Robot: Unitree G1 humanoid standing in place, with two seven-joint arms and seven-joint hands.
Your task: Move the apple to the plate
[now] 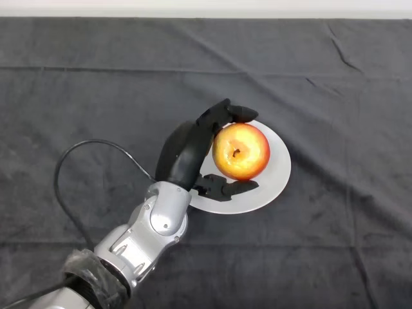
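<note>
Fingers (pixel 233 113) of the left hand (pixel 183 154) clasp the apple (pixel 240 151) over the plate (pixel 278 172); released carelessly, it might roll off onto the worktop (pixel 335 90).

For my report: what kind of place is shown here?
Probably a robot test bench, not a home: a table under dark cloth, with only a white plate, an apple and the robot's left hand.

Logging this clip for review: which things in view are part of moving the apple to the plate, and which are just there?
Part of the job:
- apple, over the plate, held
- plate, white
- left hand, curled round the apple

Just there:
- dark cloth over the table
</note>
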